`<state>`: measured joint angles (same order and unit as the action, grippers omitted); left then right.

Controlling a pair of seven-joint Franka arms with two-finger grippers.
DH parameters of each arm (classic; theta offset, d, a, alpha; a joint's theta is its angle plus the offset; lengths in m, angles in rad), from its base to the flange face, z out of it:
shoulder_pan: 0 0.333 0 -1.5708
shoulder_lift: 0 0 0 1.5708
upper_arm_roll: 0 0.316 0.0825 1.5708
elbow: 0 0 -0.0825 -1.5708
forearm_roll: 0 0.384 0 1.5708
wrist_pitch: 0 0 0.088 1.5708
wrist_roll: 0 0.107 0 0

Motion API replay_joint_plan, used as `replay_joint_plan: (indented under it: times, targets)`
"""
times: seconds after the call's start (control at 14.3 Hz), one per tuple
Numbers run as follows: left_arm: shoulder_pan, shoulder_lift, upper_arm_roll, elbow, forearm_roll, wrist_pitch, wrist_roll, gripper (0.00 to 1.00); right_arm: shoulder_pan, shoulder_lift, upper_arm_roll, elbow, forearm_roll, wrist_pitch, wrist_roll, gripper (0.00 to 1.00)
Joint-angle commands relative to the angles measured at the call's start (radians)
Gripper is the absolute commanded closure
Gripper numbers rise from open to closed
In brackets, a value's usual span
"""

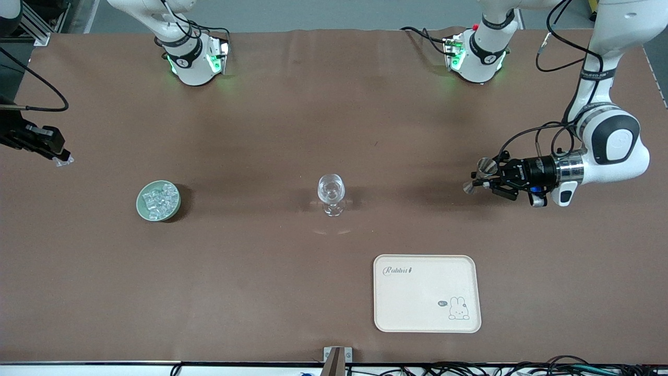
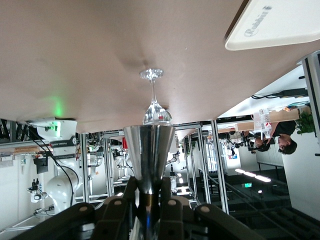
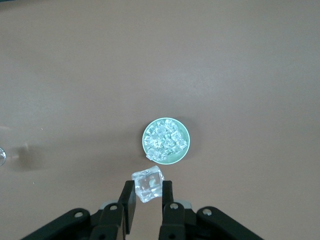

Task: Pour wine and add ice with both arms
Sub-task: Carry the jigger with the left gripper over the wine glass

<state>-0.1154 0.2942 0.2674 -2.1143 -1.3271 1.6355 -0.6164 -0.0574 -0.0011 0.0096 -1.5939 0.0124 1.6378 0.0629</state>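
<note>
My left gripper (image 1: 494, 177) lies on its side, shut on the waist of a silver double-cone jigger (image 1: 488, 167), up over the table toward the left arm's end from the clear stemmed glass (image 1: 331, 194). In the left wrist view the jigger (image 2: 149, 150) points at the glass (image 2: 154, 107) from my gripper (image 2: 149, 200). My right gripper (image 1: 61, 158) is high over the right arm's end of the table, shut on one ice cube (image 1: 65, 161). In the right wrist view the cube (image 3: 148, 184) sits between the fingers (image 3: 127, 200), above bare table beside the green bowl of ice (image 3: 166, 140).
The green bowl (image 1: 141, 204) with its heap of ice stands toward the right arm's end from the glass. A cream rabbit tray (image 1: 427, 292) lies nearer the front camera than the glass and shows in the left wrist view (image 2: 275, 25). Both arm bases stand along the table edge farthest from the front camera.
</note>
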Motion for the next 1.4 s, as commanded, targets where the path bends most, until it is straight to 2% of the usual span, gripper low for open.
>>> replay_joint_plan:
  times: [0.0,0.28,0.56,0.77,1.05,1.19,1.33]
  targets:
    - [0.006,-0.113,-0.083,-0.056,0.019,0.096,-0.121,0.99,-0.007,-0.007,0.001,-0.004,0.008,-0.004,-0.015,0.99]
    - [0.006,-0.182,-0.256,-0.062,0.019,0.258,-0.267,0.99,-0.007,-0.007,0.001,-0.004,0.008,-0.004,-0.015,0.99]
    - [0.005,-0.182,-0.422,-0.046,0.011,0.439,-0.336,0.99,-0.007,-0.007,0.001,-0.004,0.008,-0.004,-0.015,0.99]
    - [-0.001,-0.133,-0.517,-0.003,0.008,0.578,-0.377,0.99,-0.007,-0.007,0.001,-0.004,0.008,-0.004,-0.017,0.99]
    - [-0.009,-0.017,-0.638,0.097,0.019,0.76,-0.425,0.99,-0.007,-0.007,0.001,-0.004,0.008,-0.004,-0.017,0.99]
    - [-0.021,0.035,-0.68,0.137,0.026,0.837,-0.425,0.99,-0.007,-0.007,0.001,-0.004,0.008,-0.004,-0.017,0.99]
    - [-0.038,0.086,-0.697,0.186,0.106,0.876,-0.454,0.99,-0.007,-0.007,0.001,-0.004,0.008,-0.004,-0.017,0.99]
